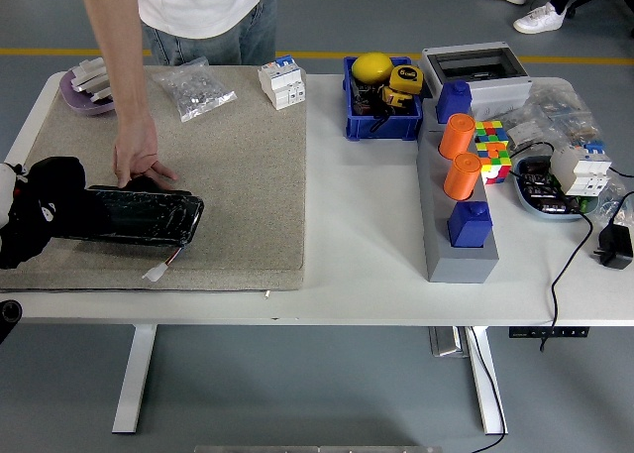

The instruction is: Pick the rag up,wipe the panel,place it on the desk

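A black glossy panel [139,218] lies on the beige mat [238,175] near the mat's front left. My left hand [30,225] comes in from the left edge, shut on a black rag [54,190], and presses it on the panel's left end. The rag hides most of the fingers. A person at the far side rests a hand [139,163] on the panel's far edge and holds it down. A small white tag [158,271] on a wire lies just in front of the panel. My right arm is out of view.
On the mat's far edge are a purple dish [84,88], a clear bag of parts [193,88] and a white breaker [280,82]. To the right stand a blue bin [376,101], a grey rack with orange cylinders [456,156], a colour cube [488,148] and cables.
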